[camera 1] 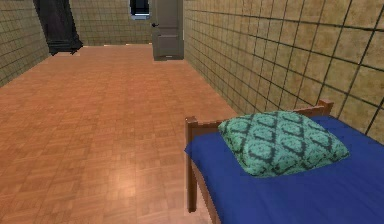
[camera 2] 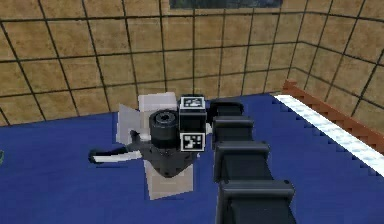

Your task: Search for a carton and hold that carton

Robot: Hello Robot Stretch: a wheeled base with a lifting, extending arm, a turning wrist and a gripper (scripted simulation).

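Forward view: reddish wooden floor (camera 1: 100, 120) runs from 6 to 12 o'clock. A bed (camera 1: 240, 172) with a blue cover sits at 4 to 5 o'clock, its wooden frame (camera 1: 190, 160) showing at the near corner. A green patterned pillow (camera 1: 282, 142) lies on the cover at 4 o'clock, close to the tan tiled wall (camera 1: 280, 50) that fills 1 to 3 o'clock. A grey door (camera 1: 167, 28) stands at 12 o'clock on the far wall, and a dark tall shape (camera 1: 58, 25) is at 11 o'clock; what it is cannot be told. Arm side view: the dark arm (camera 2: 245, 165) rises from 5 o'clock toward centre, with two white marker squares (camera 2: 192, 120) at its far end. The gripper (camera 2: 105, 156) sits just at 9 o'clock of those squares, thin fingers (camera 2: 122, 154) pointing toward 9 o'clock. A pale box (camera 2: 152, 105), carton-like in shape, is just left of centre, directly behind the gripper body, over the blue bed cover (camera 2: 60, 150). Whether the box rests on the cover or hangs clear cannot be told, so whether the gripper holds anything cannot be told. Claw state cannot be told either. Tiled wall (camera 2: 100, 50) spans 9 to 3 o'clock across the top. A white strip (camera 2: 330, 125) edges the cover at 3 o'clock.
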